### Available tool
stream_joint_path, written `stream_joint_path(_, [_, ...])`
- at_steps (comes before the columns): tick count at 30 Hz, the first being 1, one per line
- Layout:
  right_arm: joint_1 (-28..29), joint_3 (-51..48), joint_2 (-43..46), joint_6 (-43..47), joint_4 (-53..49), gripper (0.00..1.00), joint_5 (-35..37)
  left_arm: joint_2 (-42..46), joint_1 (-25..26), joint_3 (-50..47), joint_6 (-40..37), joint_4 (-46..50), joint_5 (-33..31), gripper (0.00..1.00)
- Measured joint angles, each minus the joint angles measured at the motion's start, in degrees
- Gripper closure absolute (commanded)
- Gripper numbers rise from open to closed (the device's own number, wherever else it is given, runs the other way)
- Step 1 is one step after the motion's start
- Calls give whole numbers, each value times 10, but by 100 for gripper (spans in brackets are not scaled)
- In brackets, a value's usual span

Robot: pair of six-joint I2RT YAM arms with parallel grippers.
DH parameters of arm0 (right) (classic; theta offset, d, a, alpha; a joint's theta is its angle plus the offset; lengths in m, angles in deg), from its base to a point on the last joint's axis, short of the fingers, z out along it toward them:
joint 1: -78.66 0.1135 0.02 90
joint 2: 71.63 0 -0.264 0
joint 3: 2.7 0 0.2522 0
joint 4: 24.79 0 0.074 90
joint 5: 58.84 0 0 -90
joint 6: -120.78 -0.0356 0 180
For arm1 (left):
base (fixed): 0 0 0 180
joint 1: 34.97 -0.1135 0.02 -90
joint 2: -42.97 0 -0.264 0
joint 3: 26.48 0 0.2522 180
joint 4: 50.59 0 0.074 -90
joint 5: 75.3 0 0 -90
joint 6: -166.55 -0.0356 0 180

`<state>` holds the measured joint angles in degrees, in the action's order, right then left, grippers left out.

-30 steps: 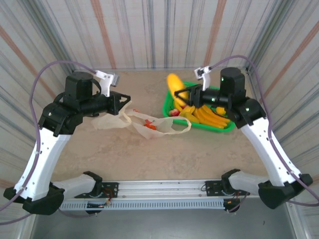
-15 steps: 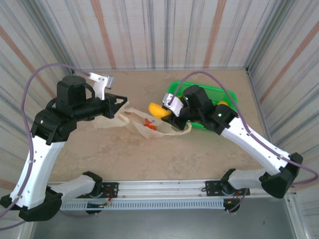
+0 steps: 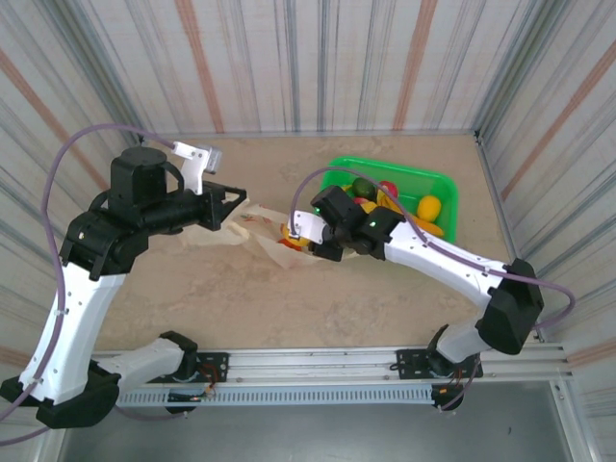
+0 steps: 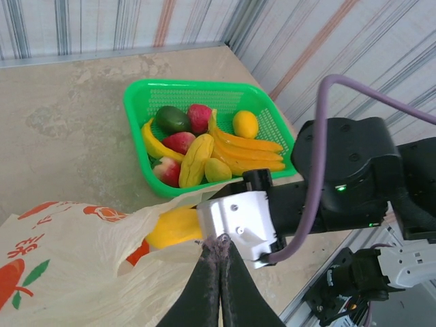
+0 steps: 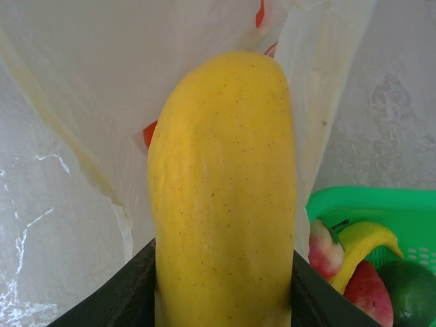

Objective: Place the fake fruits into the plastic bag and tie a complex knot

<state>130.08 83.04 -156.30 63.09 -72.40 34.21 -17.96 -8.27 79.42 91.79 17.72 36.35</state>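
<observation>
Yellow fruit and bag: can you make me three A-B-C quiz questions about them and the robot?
1. What colour is the basket?
A. Blue
B. Green
C. Red

2. The left hand is:
A. wide open
B. shut, pinching the bag's edge
C. holding a banana

3. Where is the big yellow fruit?
A. In the basket
B. In the left hand
C. In the right hand, at the bag's opening

Answers:
1 B, its mesh walls are bright green.
2 B, it is closed, with the bag's edge caught at its tip.
3 C, that hand grips the fruit on both sides, with the bag right behind it.
</observation>
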Motion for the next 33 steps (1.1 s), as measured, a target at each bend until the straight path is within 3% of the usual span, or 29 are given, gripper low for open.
stream_joint_path(12, [26, 150, -152, 9, 25, 53, 1, -9, 0, 0, 0, -4, 14, 100])
stream_joint_path(13, [26, 165, -168, 9, 26, 47, 0, -9, 0, 0, 0, -4, 13, 100])
stream_joint_path(15, [28, 182, -192, 5, 30, 24, -3, -9, 0, 0, 0, -3, 7, 100])
stream_joint_path(19, [33, 182, -206, -7, 37, 13, 1, -11, -3, 0, 0, -3, -6, 100])
stream_joint_path(26, [22, 138, -141, -49, 48, 16, -34, -18, -9, 0, 0, 0, -18, 100])
stream_joint_path(33, [-50, 91, 50, -164, 82, 17, -157, -30, -9, 0, 0, 1, -20, 100])
